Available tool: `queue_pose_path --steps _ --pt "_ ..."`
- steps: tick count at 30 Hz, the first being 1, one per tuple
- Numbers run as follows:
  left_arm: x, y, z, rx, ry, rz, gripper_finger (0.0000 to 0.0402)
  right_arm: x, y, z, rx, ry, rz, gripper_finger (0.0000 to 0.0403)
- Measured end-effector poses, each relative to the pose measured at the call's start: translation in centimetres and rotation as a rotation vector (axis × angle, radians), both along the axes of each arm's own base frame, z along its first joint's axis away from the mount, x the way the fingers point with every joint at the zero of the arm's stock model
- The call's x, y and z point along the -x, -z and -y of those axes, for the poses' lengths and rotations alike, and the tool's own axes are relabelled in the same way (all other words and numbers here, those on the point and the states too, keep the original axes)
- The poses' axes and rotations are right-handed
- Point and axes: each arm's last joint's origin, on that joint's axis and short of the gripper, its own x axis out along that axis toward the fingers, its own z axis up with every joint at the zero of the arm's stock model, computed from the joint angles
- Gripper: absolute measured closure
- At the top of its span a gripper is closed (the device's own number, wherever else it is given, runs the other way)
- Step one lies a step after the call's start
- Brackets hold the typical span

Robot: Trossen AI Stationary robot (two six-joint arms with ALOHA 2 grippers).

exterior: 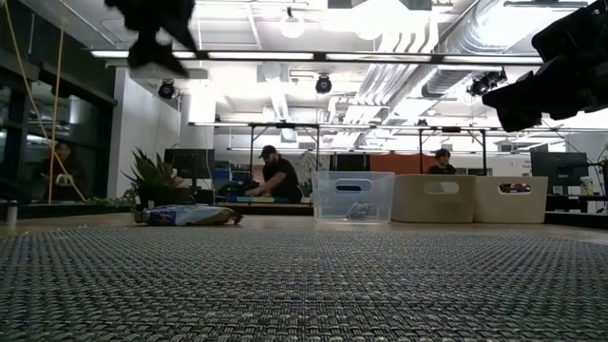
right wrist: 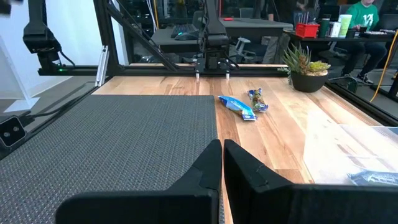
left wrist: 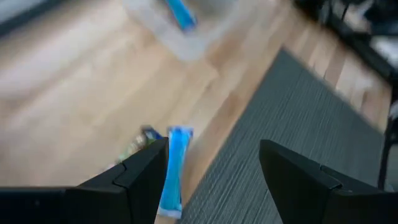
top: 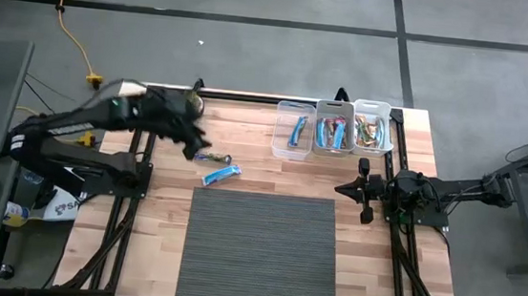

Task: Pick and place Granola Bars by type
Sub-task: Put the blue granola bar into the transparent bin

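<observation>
Two wrapped bars lie flat on the wood just beyond the mat's far left corner: a bright blue bar (top: 221, 174) (left wrist: 173, 169) (right wrist: 237, 106) and a smaller, darker multicoloured bar (top: 216, 157) (left wrist: 142, 138) (right wrist: 258, 99). More bars lie in three bins at the far edge: a clear bin (top: 293, 130) holds a single blue one, and two further bins (top: 335, 127) (top: 371, 127) hold mixed colours. My left gripper (top: 197, 150) (left wrist: 214, 149) hangs open, raised above the two loose bars and touching nothing. My right gripper (top: 341, 186) (right wrist: 222, 149) is shut, off the mat's right edge, pointing left.
A dark woven mat (top: 260, 248) covers the near middle of the table. A small potted plant (right wrist: 305, 62) (exterior: 152, 180) stands near the far left corner. Bare wood lies between the bars and the bins. People sit at desks in the room beyond.
</observation>
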Motion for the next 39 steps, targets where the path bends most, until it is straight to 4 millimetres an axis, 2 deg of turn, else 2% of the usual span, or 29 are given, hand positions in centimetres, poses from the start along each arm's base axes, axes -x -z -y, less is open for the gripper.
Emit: queue_pose_path --steps 7,13,25,32,39 --pt "-2.0 8.0 1.6 0.064 0.109 -0.133 0.0154 0.0 0.0 0.0 0.0 0.0 0.0 0.0402" --pt "-3.5 12.2 2.9 0.047 0.144 -0.315 0.0154 0.0 0.0 0.0 0.0 0.0 0.0 0.0402" --pt "-6.5 16.3 3.3 -0.054 0.109 -0.46 0.012 0.0 0.0 0.0 0.0 0.0 0.0 0.0402" --pt "-7.0 17.5 3.2 -0.073 0.095 -0.512 0.0086 0.0 0.0 0.0 0.0 0.0 0.0 0.0402" --pt "-7.9 18.8 3.2 -0.082 0.088 -0.516 0.008 0.0 0.0 0.0 0.0 0.0 0.0 0.0402"
